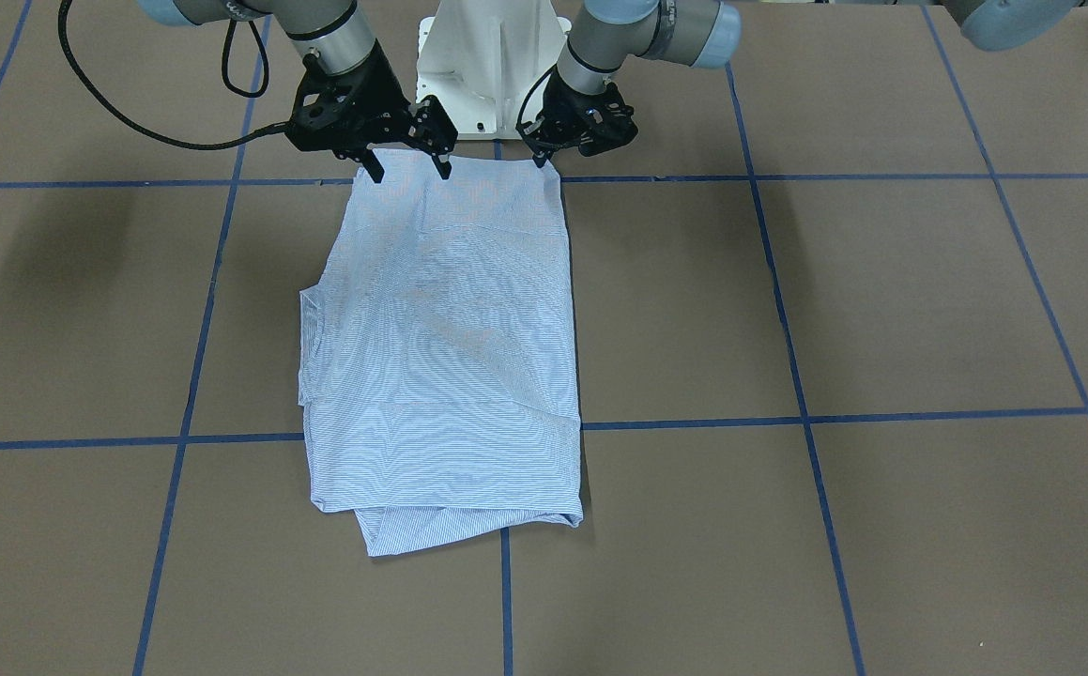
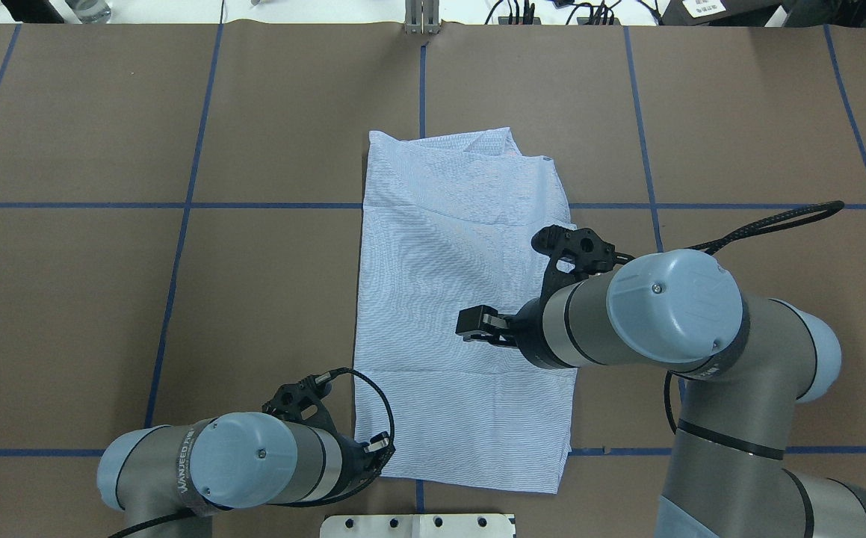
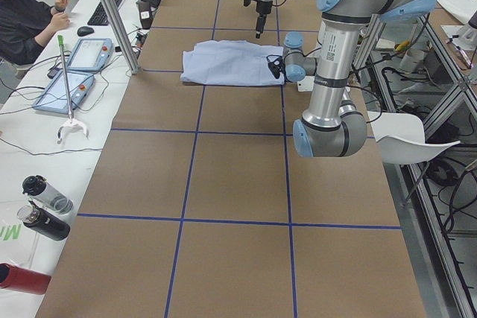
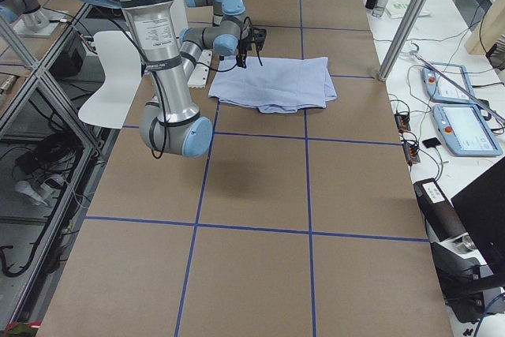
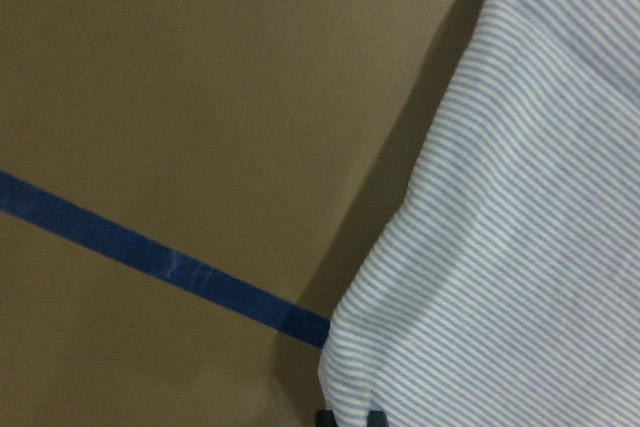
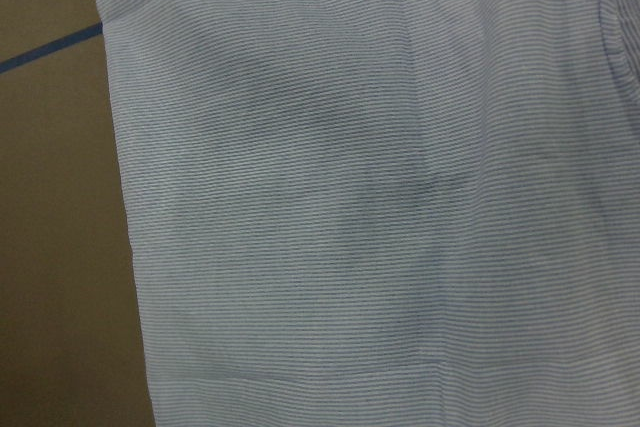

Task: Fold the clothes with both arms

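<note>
**Table** [image 1: 881,310]: brown surface, blue tape grid.

**Shirt** [image 1: 450,357]: centre of the frame, lying flat as a long, narrow rectangle with its sides folded in; its upper edge lies under both claws.

**Right gripper** [image 1: 410,173]: upper left of centre, fingers wide apart, tips over the shirt's upper edge, holding nothing.

**Left gripper** [image 1: 542,155]: upper centre, at the shirt's upper right corner; grip cannot be told.

**Hazards:** the stacked layers may separate if a claw catches only the top one. Unequal holds at the two corners would skew the fold.
</note>
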### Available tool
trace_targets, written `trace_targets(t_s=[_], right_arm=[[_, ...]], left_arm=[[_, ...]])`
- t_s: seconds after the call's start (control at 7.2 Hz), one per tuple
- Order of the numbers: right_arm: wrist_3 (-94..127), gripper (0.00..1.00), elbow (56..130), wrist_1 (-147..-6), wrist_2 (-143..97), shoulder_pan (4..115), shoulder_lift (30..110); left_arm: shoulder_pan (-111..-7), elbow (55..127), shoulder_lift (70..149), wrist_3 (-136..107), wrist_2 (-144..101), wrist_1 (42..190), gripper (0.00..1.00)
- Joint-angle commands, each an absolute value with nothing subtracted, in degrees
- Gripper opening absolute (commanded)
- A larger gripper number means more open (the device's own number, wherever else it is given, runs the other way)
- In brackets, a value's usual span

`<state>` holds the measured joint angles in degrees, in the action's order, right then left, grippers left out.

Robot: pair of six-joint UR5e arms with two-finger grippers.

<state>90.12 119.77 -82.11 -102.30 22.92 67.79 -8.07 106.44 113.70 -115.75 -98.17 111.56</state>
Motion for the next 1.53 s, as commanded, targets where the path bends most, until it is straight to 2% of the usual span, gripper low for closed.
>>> trace_targets(t_s=[0.0, 0.28, 0.97, 1.39], right_arm=[[90.2, 1.00, 119.6, -82.3, -102.5, 22.9, 68.3], [97.4, 1.00, 118.3, -82.8, -101.9, 18.9, 69.6], [115.5, 1.00, 117.0, -83.0, -95.6, 4.3, 76.7], [115.6, 1.00, 115.3, -83.0, -94.2, 5.2, 76.3]], left_arm=[[-8.9, 107.5, 113.8, -115.8, -98.4, 111.1, 0.00], [-10.1, 109.9, 114.3, -115.7, -98.6, 107.5, 0.00], [-11.2, 110.0, 114.3, -115.7, -98.6, 107.2, 0.00], [-11.8, 110.0, 114.3, -115.7, -98.6, 107.2, 0.00]])
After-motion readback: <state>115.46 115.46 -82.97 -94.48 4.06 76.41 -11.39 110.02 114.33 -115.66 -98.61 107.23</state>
